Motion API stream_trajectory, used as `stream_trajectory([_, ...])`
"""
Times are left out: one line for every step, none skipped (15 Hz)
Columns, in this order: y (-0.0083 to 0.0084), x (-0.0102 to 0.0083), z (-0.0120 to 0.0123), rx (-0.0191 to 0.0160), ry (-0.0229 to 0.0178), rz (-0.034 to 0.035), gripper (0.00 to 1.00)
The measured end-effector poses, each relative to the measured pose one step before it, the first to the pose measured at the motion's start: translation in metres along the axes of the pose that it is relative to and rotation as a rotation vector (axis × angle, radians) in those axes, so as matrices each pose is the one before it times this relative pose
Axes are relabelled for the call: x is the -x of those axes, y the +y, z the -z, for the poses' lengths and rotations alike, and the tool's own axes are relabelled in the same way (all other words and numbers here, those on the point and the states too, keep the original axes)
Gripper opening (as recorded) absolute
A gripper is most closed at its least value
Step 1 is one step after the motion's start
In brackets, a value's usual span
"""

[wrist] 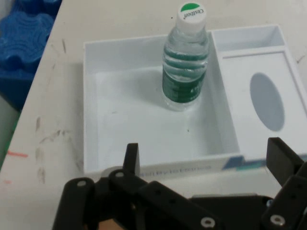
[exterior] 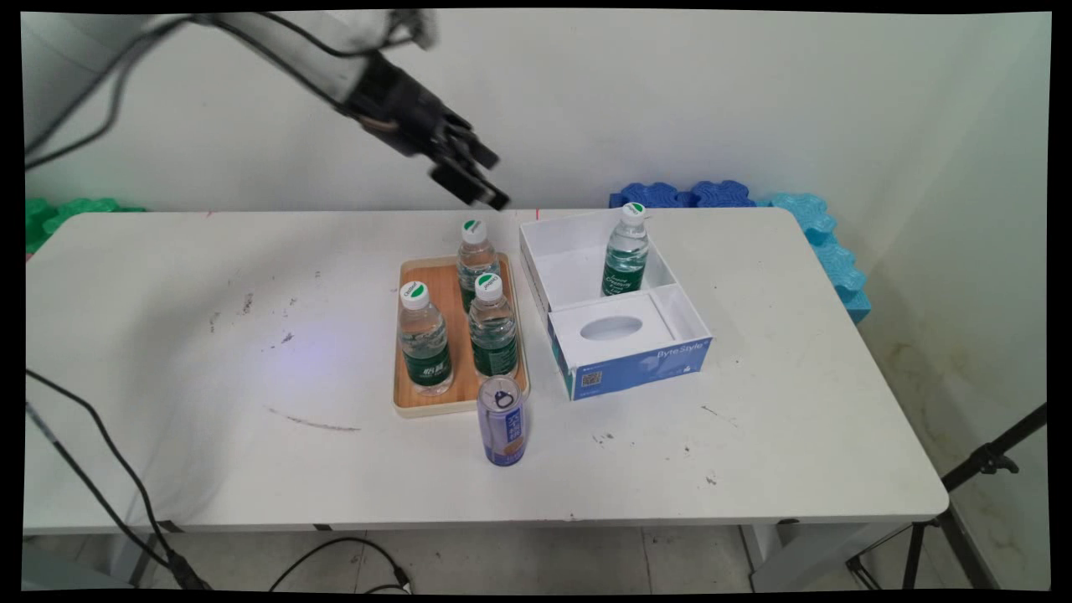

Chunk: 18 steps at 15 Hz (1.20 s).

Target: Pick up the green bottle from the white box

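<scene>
My black gripper (exterior: 490,180) hangs open and empty in the air above the table's far side, over the back end of the wooden tray (exterior: 408,394). In the hand view its fingers (wrist: 132,155) stand wide apart (wrist: 204,155), with nothing between them. Below it sits a white and blue box (wrist: 144,153) with one water bottle (wrist: 186,60) upright in its open compartment; the same bottle (exterior: 626,251) shows in the main view. The box (exterior: 662,356) lies right of the tray. On the tray stand three water bottles (exterior: 476,255) (exterior: 424,339) (exterior: 492,328).
A blue drink can (exterior: 502,421) stands upright on the table just in front of the tray. Blue foam pieces (exterior: 804,226) lie at the far right edge and green ones (exterior: 59,213) at the far left. Black cables hang at the left.
</scene>
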<state>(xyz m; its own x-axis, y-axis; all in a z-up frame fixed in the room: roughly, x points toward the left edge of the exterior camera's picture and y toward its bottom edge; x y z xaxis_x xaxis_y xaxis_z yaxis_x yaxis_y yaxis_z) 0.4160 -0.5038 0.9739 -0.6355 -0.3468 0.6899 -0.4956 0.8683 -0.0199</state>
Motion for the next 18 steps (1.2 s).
stream_trajectory([-0.00012,-0.00537,-0.01686,0.00090,-0.00689,-0.00045,1.00])
stream_trajectory([-0.00037,-0.00522,-0.01652,0.00120,-0.00513,0.00049,1.00])
stream_trajectory([-0.00032,-0.00425,-0.01372,0.00165,-0.00287,0.00049,1.00])
stream_trajectory([-0.00063,-0.00456,-0.01521,0.00318,-0.00123,0.00029,1.00])
stream_trajectory([-0.00071,-0.00404,-0.01439,0.00353,-0.00134,-0.00019,1.00])
stream_trajectory([-0.00102,-0.00353,-0.01352,0.00321,-0.00147,-0.00070,1.00])
stream_trajectory([-0.00127,-0.00210,-0.01062,0.00097,0.00012,0.00035,1.00])
stream_trajectory([-0.00131,-0.00248,-0.01188,0.00077,0.00049,0.00107,1.00])
stream_trajectory([-0.00131,-0.00186,-0.00970,-0.00070,0.00119,0.00353,1.00])
stream_trajectory([-0.00091,-0.00153,-0.01012,0.00140,0.00072,0.00436,1.00])
stream_trajectory([-0.00050,-0.00134,-0.00955,0.00166,0.00170,0.00354,1.00])
stream_trajectory([-0.00041,-0.00114,-0.00777,0.00079,0.00320,0.00213,1.00])
stream_trajectory([-0.00028,-0.00110,-0.00804,0.00173,0.00494,0.00186,1.00])
stream_trajectory([-0.00026,-0.00088,-0.00721,0.00141,0.00469,0.00093,1.00])
stream_trajectory([-0.00031,-0.00010,-0.00630,0.00051,0.00352,0.00046,1.00])
stream_trajectory([-0.00017,-0.00004,-0.00484,0.00068,0.00335,-0.00009,1.00])
stream_trajectory([-0.00018,0.00028,-0.00485,0.00025,0.00352,-0.00063,1.00])
stream_trajectory([-0.00005,0.00002,-0.00496,0.00117,0.00246,-0.00145,1.00])
